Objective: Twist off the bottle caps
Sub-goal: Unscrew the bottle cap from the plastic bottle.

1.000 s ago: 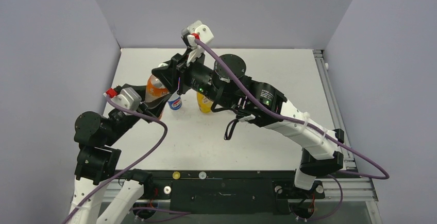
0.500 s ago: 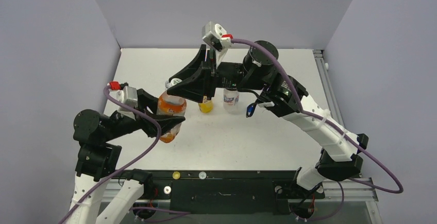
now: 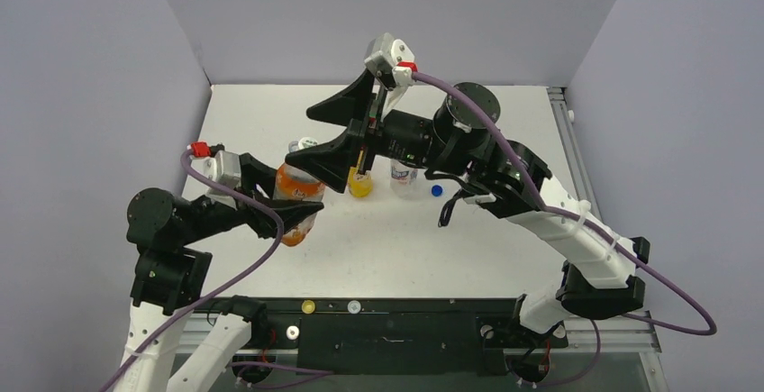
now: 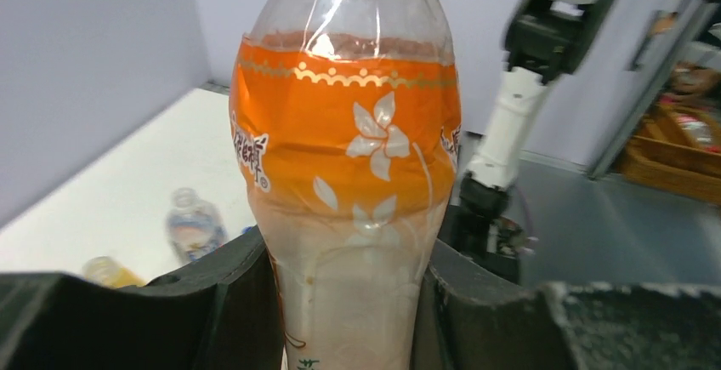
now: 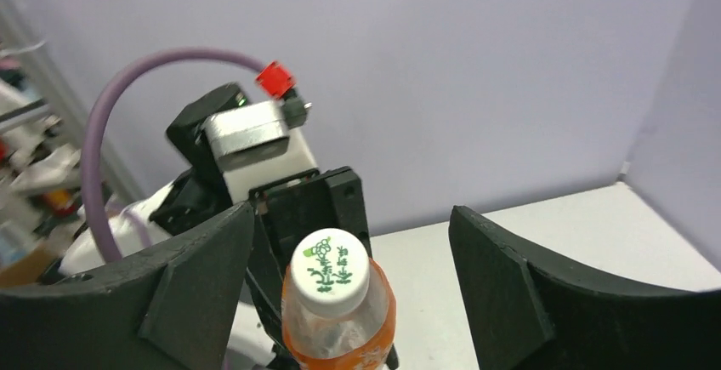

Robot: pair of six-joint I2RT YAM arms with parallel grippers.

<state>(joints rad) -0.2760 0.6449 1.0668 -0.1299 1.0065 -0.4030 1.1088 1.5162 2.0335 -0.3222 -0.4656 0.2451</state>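
1. We see the white cap (image 5: 330,270) sitting on the neck of the orange drink bottle (image 4: 349,157). It bears a green printed emblem and small green characters that we cannot read.
2. The bottle's orange label shows white flowers, a scalloped yellow band and dark characters at its edge, which are also unreadable.
3. The left end effector (image 4: 347,302) is clamped on that bottle low on its body, with a finger pressed to each side.
4. The right end effector (image 5: 350,213) stands wide open, with the cap between its fingers and touching neither.
5. From above, the yellow juice bottle (image 3: 360,185) stands just beside the right end effector's nearer finger. The water bottle (image 3: 403,174) is next, toward that wrist, and its white-blue label is too small to read.
6. A blue cap (image 3: 437,190) lies loose just beside the water bottle.
7. The bench (image 3: 504,140) is plain white, and pale lilac-grey walls (image 3: 387,13) close it in on three sides.
8. A purple cable (image 3: 261,257) loops from the left wrist. The right arm partly covers the standing bottles from above.
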